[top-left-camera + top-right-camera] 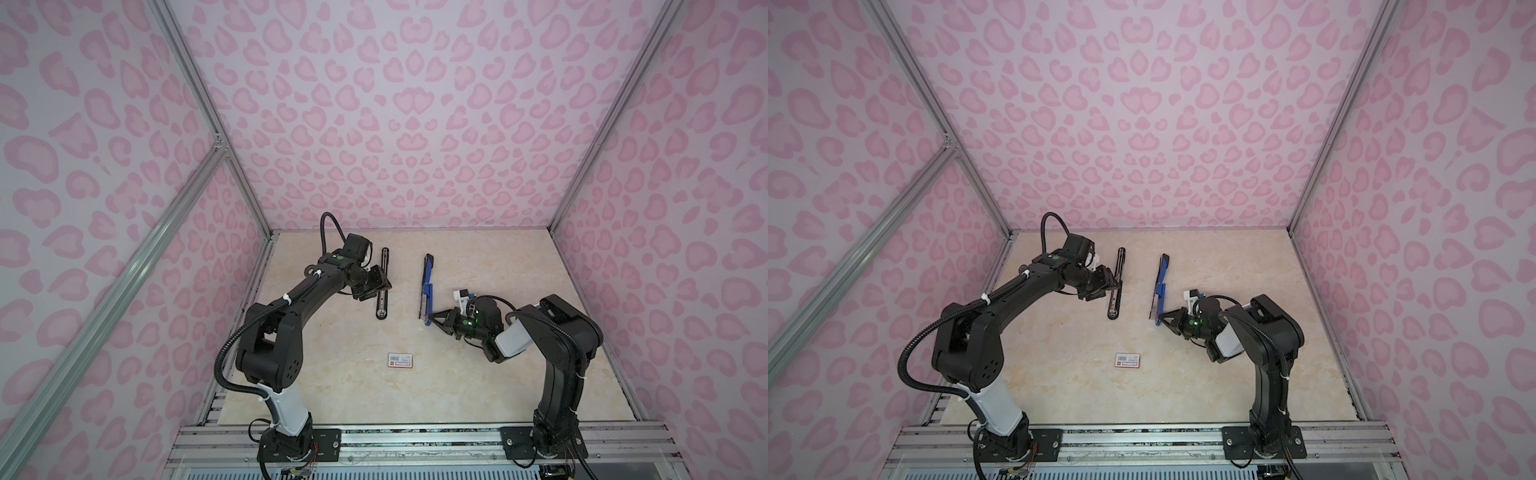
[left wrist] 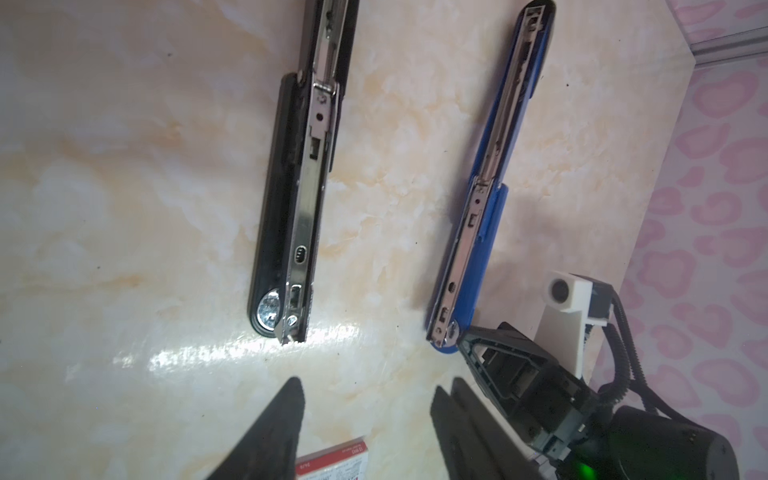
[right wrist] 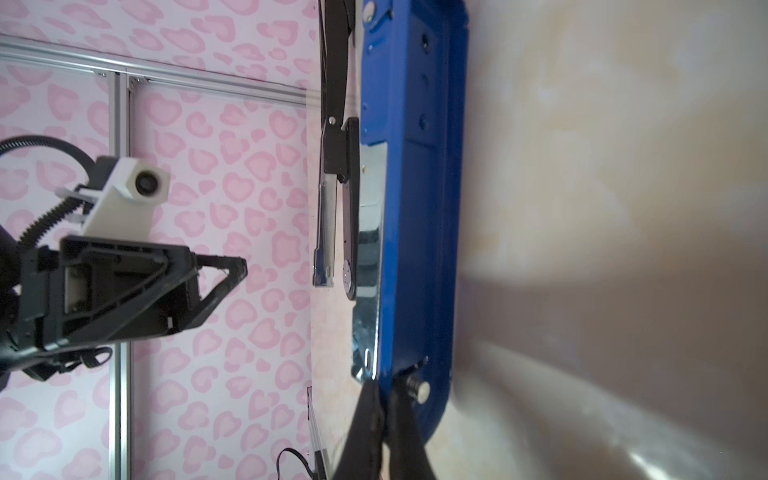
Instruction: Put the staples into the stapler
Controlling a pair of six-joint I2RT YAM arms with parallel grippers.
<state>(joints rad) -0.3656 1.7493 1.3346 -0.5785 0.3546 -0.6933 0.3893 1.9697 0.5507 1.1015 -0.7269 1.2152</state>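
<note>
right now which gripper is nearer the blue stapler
Right. The right gripper is shut on the near end of the blue stapler; the left gripper is open by the black stapler, apart from the blue one.

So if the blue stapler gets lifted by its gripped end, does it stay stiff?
Probably not: the blue stapler lies unfolded lengthwise, so the far half may flop. The right gripper pinches only one end, so it would likely tilt. Its glossy plastic and metal rail could slip.
</note>
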